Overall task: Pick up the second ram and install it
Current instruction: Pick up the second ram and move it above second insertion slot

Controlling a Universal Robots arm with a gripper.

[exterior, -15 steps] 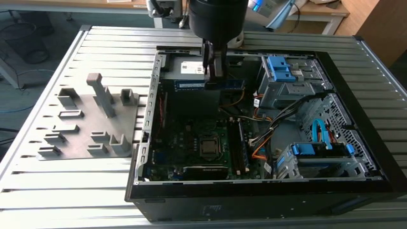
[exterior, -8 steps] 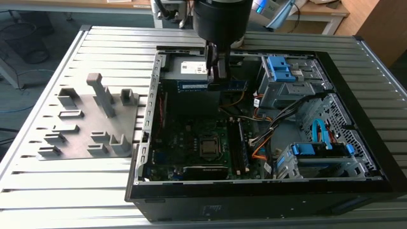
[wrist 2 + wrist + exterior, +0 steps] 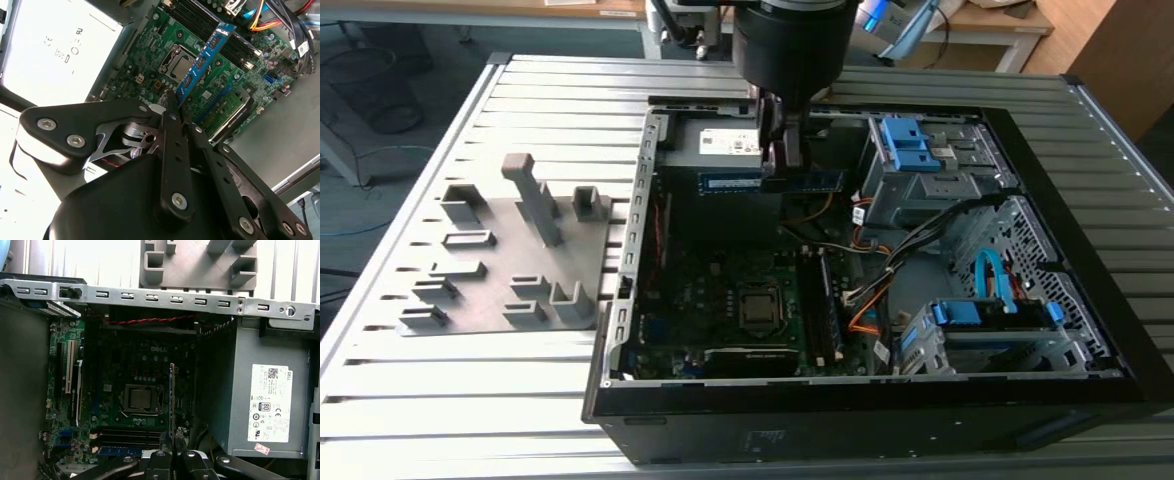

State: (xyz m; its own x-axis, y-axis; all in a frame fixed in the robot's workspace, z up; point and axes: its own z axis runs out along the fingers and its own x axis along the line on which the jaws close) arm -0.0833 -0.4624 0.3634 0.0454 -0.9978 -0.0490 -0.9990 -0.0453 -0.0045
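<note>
Right at the arm's tip, the pincer [image 3: 173, 104] is clenched on the second ram [image 3: 206, 56]. Its fingers press on the stick's two flat faces, roughly at mid-length as the exterior view shows it. The stick hangs in the air on its long edge, apart from everything beneath.

It looks like a light, thin, stiff board, so weight should be no trouble. I'd call it fragile all the same. The black chips stand proud of the faces, and the contact edge wants no touching or scraping. The bare board between chips, near the middle, seems the sound place to hold it, squeezed only lightly. A grip well off-centre would likely let it tilt when pushed.

Below it lies the open computer case [image 3: 854, 425] on its side, serving as the container here. On its floor is the motherboard [image 3: 707, 290], with the processor socket [image 3: 761, 308] and, just beside that, the long dark memory slots [image 3: 823, 300]. A stick already sits in one of them.

Further along inside are a tangle of cables [image 3: 921, 240], blue-tabbed drive cages [image 3: 914, 160] and the power supply [image 3: 270, 405] with its pale label.

Beyond the case wall, toward the exterior view's left, a grey fixture plate [image 3: 507, 260] of upright holders rests on the ribbed tabletop [image 3: 440, 420].
</note>
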